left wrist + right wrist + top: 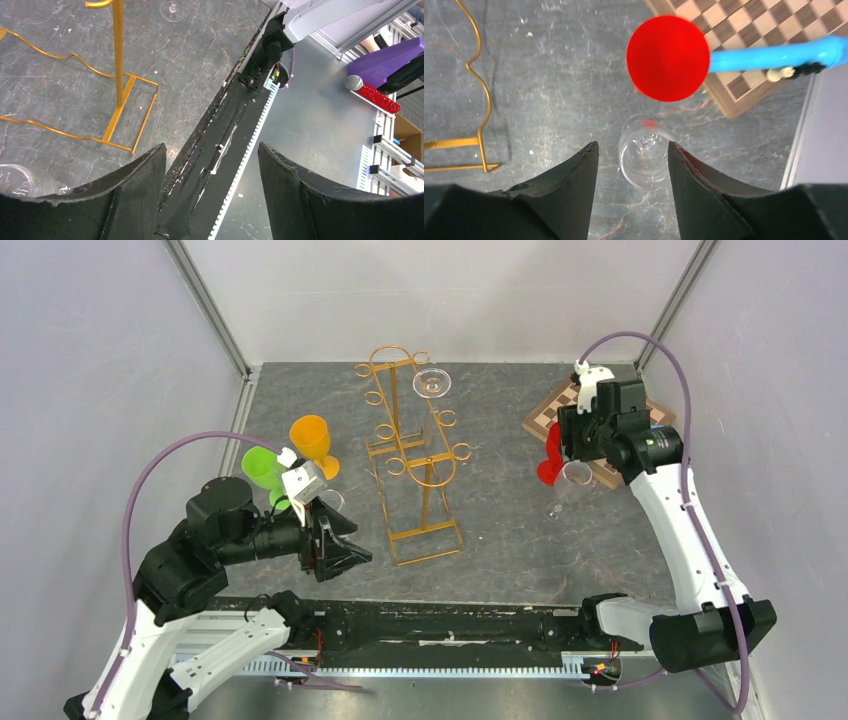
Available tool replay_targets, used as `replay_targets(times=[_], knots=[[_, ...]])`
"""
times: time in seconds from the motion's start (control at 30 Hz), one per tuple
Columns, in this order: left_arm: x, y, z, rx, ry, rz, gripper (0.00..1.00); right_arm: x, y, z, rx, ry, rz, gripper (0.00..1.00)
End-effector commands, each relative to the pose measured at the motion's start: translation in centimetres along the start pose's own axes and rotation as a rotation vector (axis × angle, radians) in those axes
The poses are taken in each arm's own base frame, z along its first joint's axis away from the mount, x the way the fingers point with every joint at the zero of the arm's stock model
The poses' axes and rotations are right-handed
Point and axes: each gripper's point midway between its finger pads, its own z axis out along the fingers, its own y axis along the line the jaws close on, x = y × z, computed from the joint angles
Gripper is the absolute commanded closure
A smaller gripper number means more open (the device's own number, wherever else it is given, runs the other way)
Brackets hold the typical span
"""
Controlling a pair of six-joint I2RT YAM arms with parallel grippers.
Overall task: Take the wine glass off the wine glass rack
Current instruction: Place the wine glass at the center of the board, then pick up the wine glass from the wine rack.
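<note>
Two claws, both mine, both with fingers spread apart. My right claw (633, 145) hangs over the grey table (500, 530). A clear wine glass (644, 155) stands upright on the stone between its fingers, and neither finger grips it. Just beyond it sits a red goblet (667, 57) at the corner of a chessboard (744, 30). The gold wine glass rack (118, 60) stands mid-table, well apart from that glass, with a second glass (432, 383) at its far end. My left claw (211, 146) holds nothing, near the rack's base.
</note>
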Motion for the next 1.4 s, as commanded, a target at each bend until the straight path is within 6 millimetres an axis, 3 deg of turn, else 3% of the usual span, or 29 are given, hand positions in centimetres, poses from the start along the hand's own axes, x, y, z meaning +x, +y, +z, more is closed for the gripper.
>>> replay_targets(times=[0.0, 0.2, 0.4, 0.67, 0.9, 1.37], knots=[[-0.5, 0.1, 0.1, -0.01, -0.028, -0.013, 0.26, -3.5, -1.1, -2.4, 0.056, -0.1, 0.021, 0.44], [-0.6, 0.5, 0.3, -0.025, -0.021, -0.029, 0.26, -8.0, 0.0, -4.5, -0.007, -0.255, 0.072, 0.4], [-0.5, 0.8, 0.1, -0.054, -0.027, -0.045, 0.26, -12.2, 3.5, -5.5, -0.208, -0.368, 0.118, 0.37], [-0.2, 1.1, -0.6, -0.094, -0.038, -0.053, 0.26, -15.6, 8.4, -5.6, -0.5, -0.463, 0.214, 0.37], [0.1, 1.3, -0.6, -0.104, -0.023, -0.072, 0.26, -17.6, 12.6, -6.2, -0.675, -0.506, 0.272, 0.36], [-0.1, 1.4, -0.8, -0.12, -0.034, -0.093, 0.26, -18.9, 17.8, -3.3, -0.798, -0.463, 0.361, 0.37]])
